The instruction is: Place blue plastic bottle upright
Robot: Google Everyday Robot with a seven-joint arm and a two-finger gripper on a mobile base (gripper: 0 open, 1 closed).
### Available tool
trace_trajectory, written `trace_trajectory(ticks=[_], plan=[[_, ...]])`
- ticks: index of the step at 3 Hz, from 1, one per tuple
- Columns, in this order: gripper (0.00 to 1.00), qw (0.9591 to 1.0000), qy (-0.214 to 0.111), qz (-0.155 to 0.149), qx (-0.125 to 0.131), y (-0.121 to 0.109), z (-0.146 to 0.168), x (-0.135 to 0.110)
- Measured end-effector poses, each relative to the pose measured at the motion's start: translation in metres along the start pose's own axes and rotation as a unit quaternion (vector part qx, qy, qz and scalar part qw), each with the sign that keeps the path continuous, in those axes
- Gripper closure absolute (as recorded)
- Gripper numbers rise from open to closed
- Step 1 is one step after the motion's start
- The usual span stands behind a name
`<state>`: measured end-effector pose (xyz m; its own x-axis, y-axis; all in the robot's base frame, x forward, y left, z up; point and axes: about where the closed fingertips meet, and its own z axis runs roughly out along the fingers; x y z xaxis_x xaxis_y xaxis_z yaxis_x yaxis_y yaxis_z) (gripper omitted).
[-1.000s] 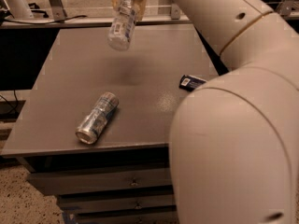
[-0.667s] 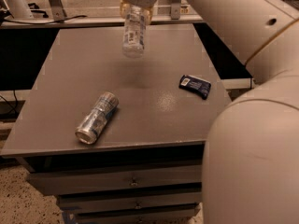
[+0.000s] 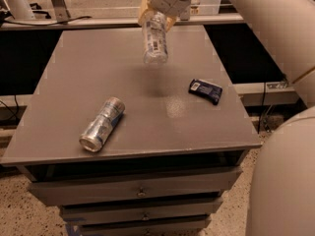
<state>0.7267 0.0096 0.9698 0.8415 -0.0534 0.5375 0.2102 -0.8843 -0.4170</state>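
Gripper [image 3: 156, 18]: above the far half of the table [image 3: 74, 82], roughly midway between the table's left and right edges. Clenched on the top end of the blue plastic bottle [image 3: 155, 43], with a yellowish finger [image 3: 143, 14] showing on either side of it.

Blue plastic bottle: off the table, hanging below the gripper, close to vertical with a slight lean. White-and-blue label round the middle. The upper end is hidden in the gripper, so I cannot tell which end is up. Lower end is clear of the tabletop. A soft shadow [image 3: 156, 85] lies on the table, nearer the table's front than the bottle appears.

Metal can [image 3: 102, 124]: lying on its side on the front-left part of the table, silver-and-blue, its open-looking end towards the front edge.

Dark blue packet [image 3: 205, 90]: flat on the right side of the table, close to the right edge.

Drawers [image 3: 140, 191]: stacked under the tabletop, small knobs at centre.

Robot arm [image 3: 275, 28]: white, comes in over the table's far right corner; more white body beside the table's front right.
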Motion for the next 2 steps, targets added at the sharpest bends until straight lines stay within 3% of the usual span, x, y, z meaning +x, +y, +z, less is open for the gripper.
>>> trace_trajectory(ticks=[1, 2], plan=[[1.00, 0.9990, 0.015, -0.023, 0.036, -0.016, 0.004, -0.004], [1.00, 0.9902, 0.068, -0.078, 0.094, -0.026, 0.006, -0.004]])
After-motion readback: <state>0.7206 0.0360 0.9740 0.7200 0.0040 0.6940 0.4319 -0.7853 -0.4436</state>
